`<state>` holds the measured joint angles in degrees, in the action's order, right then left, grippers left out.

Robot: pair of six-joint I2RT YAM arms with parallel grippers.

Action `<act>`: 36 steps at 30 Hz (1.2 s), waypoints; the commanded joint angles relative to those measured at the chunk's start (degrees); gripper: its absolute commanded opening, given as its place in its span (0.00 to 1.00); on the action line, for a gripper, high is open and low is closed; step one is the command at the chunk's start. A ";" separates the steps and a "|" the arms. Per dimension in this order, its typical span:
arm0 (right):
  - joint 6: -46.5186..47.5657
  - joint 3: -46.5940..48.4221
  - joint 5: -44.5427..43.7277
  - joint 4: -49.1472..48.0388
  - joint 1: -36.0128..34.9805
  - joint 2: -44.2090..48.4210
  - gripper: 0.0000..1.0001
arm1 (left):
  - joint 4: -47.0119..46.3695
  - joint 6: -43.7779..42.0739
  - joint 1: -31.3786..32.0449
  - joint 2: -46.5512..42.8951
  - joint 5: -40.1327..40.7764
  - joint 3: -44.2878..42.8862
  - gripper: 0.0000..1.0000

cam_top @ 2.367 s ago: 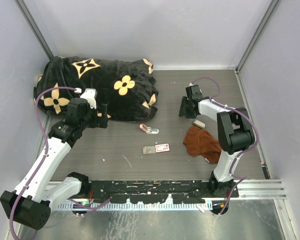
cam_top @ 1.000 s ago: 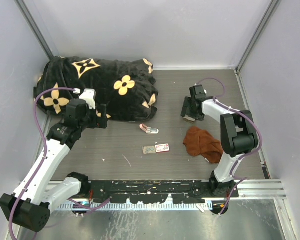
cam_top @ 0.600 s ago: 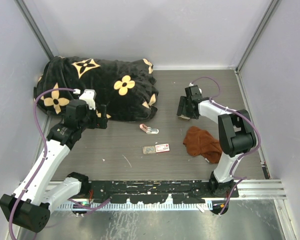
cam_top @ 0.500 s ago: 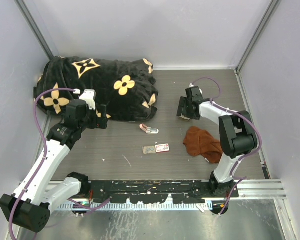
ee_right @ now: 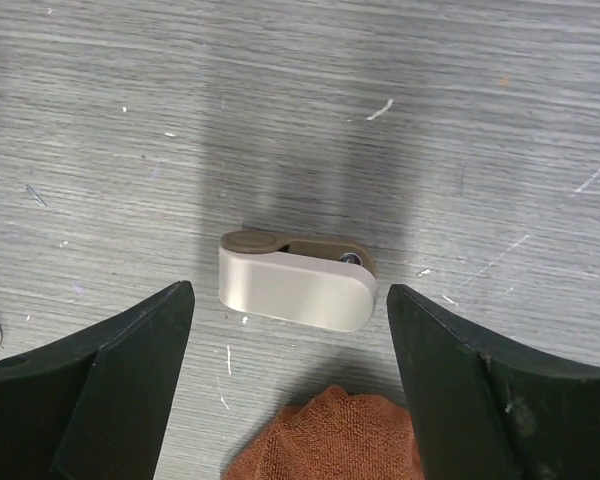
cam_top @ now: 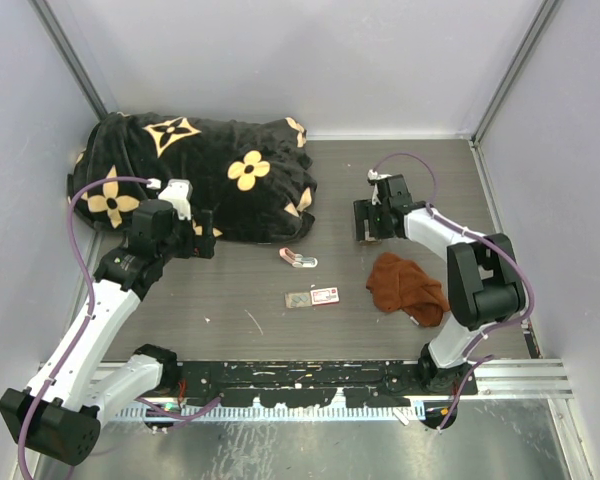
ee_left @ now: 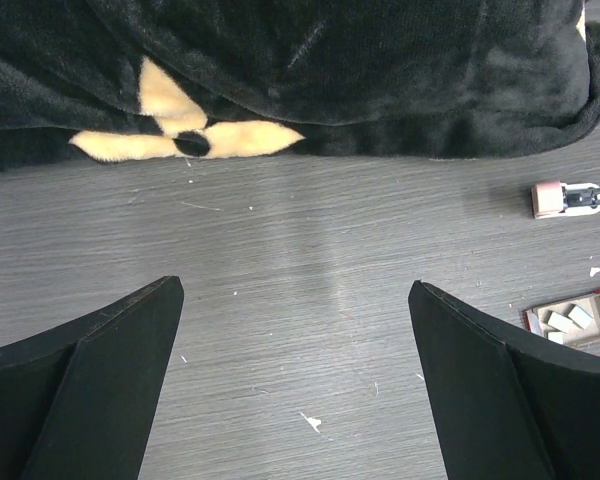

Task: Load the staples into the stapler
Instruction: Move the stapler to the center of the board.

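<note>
The stapler (cam_top: 298,259), small, pale pink and white, lies mid-table and also shows in the left wrist view at the right edge (ee_left: 568,198). The staples' flat white box with a red label and grey tray (cam_top: 313,297) lies just in front of it; the tray (ee_left: 575,317) holds short silvery strips. My left gripper (cam_top: 202,242) (ee_left: 292,290) hovers open over bare table, left of the stapler. My right gripper (cam_top: 371,224) (ee_right: 290,292) is open, its jaws standing on either side of a small beige and brown plastic piece (ee_right: 298,281) without touching it.
A rust-brown cloth (cam_top: 405,285) (ee_right: 330,435) lies just in front of the right gripper. A black blanket with yellow flowers (cam_top: 195,175) (ee_left: 280,70) fills the back left. Walls close in the table on three sides.
My right gripper carried the beige piece a little left and back from beside the cloth, then opened its jaws; the piece now lies on the table. The left arm has not moved.
</note>
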<state>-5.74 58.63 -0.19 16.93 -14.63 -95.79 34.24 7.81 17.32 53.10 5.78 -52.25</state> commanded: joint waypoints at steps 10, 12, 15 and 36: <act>0.09 5.80 9.67 -0.35 -4.75 -4.22 0.75 | -2.37 -0.99 -0.59 -0.33 -2.61 -0.07 0.98; -1.09 5.35 11.93 -0.84 -5.67 -4.73 0.74 | -2.98 -0.98 -0.62 0.00 -5.46 0.07 1.00; -3.03 4.11 14.93 -2.36 -6.70 -3.96 0.74 | -4.51 0.40 0.20 1.05 -10.17 -0.38 0.91; -17.59 -9.35 11.70 -3.75 12.85 25.47 0.88 | -38.26 0.13 29.62 52.22 -22.29 -24.54 0.91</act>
<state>-20.01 51.05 12.58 14.61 -2.13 -74.56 3.90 10.98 46.48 99.02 -10.63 -70.15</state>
